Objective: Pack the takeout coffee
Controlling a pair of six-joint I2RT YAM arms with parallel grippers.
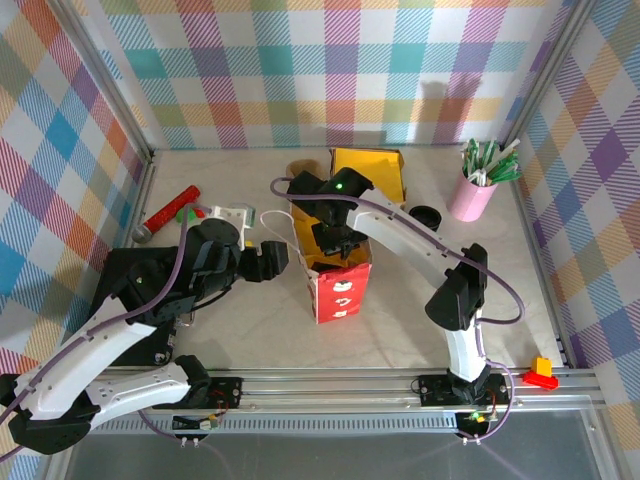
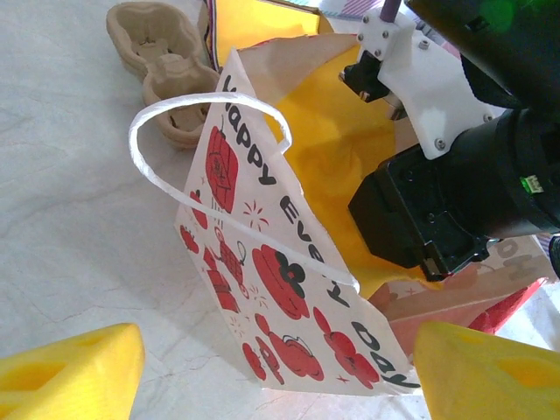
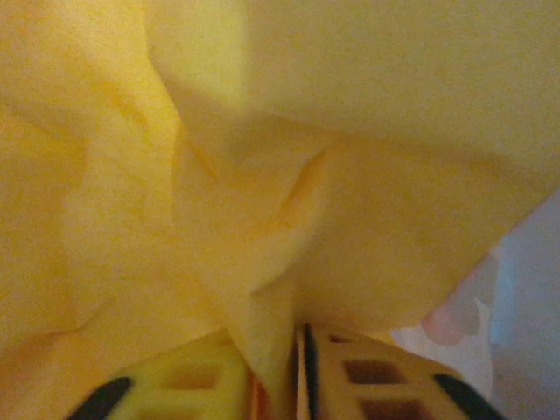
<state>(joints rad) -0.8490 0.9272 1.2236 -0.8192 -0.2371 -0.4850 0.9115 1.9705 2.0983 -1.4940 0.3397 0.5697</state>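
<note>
pose: right pincer (image 3: 278,343) angled down in bag (image 1: 340,292), grip unclear | left pincer (image 2: 280,354) high beside bag, released

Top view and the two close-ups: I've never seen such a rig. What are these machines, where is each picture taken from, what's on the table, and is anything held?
These are two white-and-black robot arms, left and right, bolted at the table's near edge. One picture looks down from above; the others come from cameras on each wrist. Mid-table stands a red-and-white paper gift bag with yellow lining. The right gripper reaches inside it; its fingers sit close together against the lining, and I cannot tell whether they grip anything. The left gripper hovers open beside the bag, holding nothing. Around lie a brown cardboard cup carrier, a loose black lid, a pink cup of sticks and a red tube.
</note>
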